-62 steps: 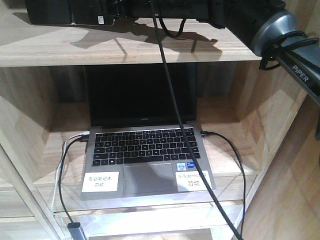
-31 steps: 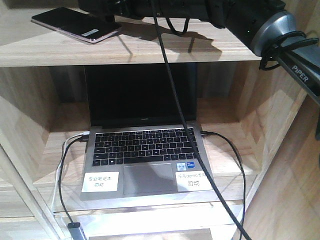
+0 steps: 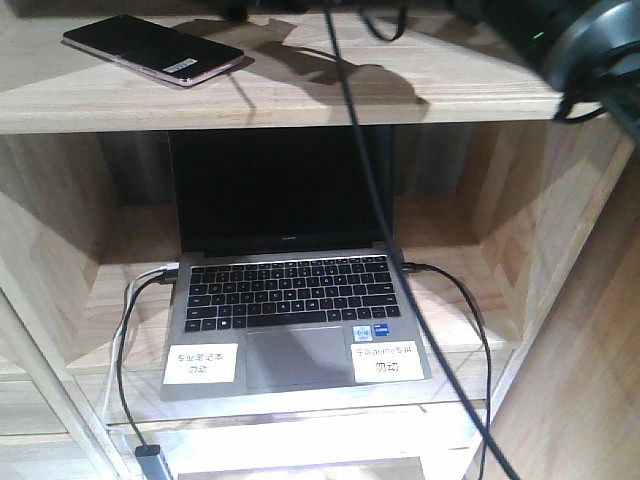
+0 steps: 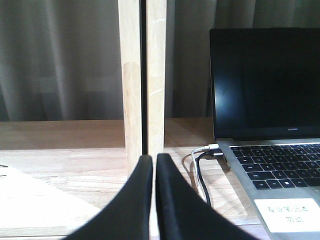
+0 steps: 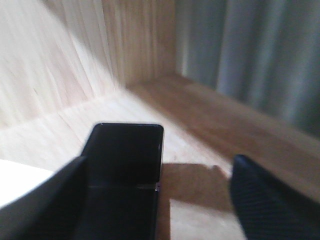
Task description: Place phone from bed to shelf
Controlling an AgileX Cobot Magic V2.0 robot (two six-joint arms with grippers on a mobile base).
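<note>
The phone (image 3: 150, 50), a glossy black slab with a pinkish rim and a white sticker, lies flat on the top board of the shelf (image 3: 300, 105), at its left. In the right wrist view the phone (image 5: 127, 165) rests on the pale board with its crease showing. My right gripper (image 5: 160, 161) is open, its left finger (image 5: 47, 200) beside the phone and its right finger (image 5: 265, 200) well apart from it. My left gripper (image 4: 151, 162) is shut on nothing, low in front of a shelf upright (image 4: 142, 75). The bed is out of view.
An open grey laptop (image 3: 290, 300) with two white labels fills the compartment below, cables (image 3: 470, 330) plugged in on both sides. A black cable (image 3: 345, 120) hangs across the front. The right arm's grey joint (image 3: 590, 40) sits at the top right. Grey curtains hang behind the shelf.
My right arm has drawn back up and to the right. The phone now lies bare on the top board, let go.
</note>
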